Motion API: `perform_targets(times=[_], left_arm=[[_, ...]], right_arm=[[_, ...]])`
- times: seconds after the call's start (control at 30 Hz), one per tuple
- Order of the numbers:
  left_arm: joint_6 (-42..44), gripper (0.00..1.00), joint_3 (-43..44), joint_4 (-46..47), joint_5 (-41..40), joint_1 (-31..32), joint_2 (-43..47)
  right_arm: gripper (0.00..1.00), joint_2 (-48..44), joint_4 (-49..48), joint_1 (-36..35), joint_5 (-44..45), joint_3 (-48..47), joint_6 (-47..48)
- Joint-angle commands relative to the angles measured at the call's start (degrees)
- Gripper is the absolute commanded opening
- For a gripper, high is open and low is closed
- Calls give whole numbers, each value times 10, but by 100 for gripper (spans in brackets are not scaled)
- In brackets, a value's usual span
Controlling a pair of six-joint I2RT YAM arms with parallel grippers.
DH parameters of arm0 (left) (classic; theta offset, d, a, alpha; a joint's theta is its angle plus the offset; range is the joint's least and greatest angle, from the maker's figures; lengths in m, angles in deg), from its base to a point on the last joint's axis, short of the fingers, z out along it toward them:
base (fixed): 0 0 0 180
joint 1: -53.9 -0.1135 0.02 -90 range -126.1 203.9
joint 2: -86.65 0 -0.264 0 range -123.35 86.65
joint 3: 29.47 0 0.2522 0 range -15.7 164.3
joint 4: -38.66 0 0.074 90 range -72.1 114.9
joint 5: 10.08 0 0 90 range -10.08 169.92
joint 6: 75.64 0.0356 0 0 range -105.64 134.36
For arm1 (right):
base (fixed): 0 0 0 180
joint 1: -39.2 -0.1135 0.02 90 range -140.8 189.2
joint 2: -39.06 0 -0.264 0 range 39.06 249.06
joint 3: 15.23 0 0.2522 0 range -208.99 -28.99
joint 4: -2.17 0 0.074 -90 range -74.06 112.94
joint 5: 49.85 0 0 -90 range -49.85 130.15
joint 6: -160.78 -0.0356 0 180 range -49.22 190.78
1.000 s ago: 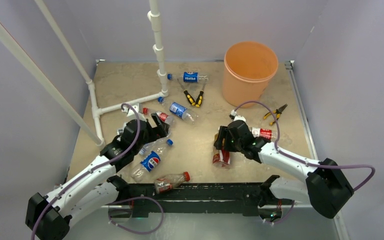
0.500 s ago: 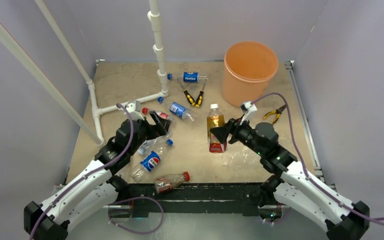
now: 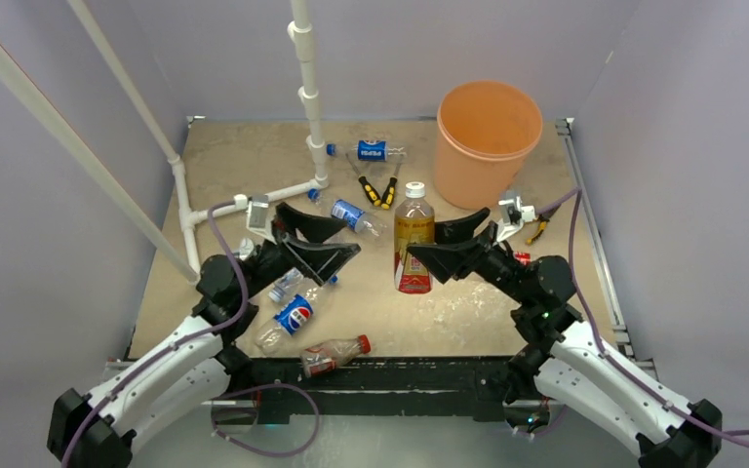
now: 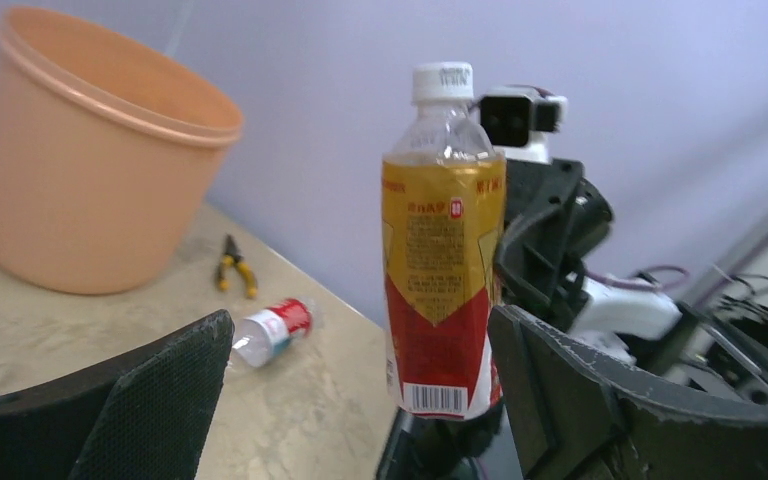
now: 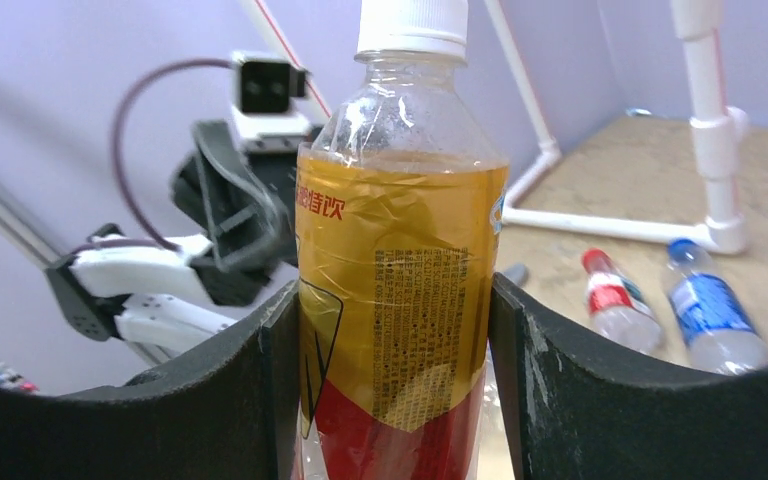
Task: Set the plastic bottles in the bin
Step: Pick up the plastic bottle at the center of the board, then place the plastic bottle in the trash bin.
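Bottle [image 3: 413, 232] upright, pinched by right gripper [image 5: 392, 296], left gripper [image 4: 360, 325] facing it, jaws spread.

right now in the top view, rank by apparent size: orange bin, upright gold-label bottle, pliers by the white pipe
1. bin
2. gold-label bottle (standing, so nearer the camera, still clearly second)
3. pliers

Bottle [image 5: 400, 290] base (right wrist view) off-frame

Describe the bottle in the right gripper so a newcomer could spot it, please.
Find the orange bin at far right; just in front the right gripper clamps a bottle. It alone stands upright, white-capped, gold-and-red labelled; the other bottles lie flat.
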Motion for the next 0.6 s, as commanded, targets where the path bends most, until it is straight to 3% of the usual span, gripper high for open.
perform_targets(times=[0.0, 0.13, 0.37, 0.47, 0.57], left_arm=[[-96, 99, -47, 260, 158, 3, -65], [-148, 99, -53, 365, 193, 6, -121], [-152, 99, -29, 398, 203, 40, -184], [-123, 99, -13, 369, 195, 72, -197], [-56, 99, 19, 263, 166, 109, -200]], right_arm=[[49, 19, -207, -1, -56, 24, -85], [48, 58, -313, -2, -75, 44, -144], [46, 98, -380, -2, -49, 67, -169], [46, 100, -374, -4, -28, 68, -157], [45, 115, -368, -19, -23, 51, -150]])
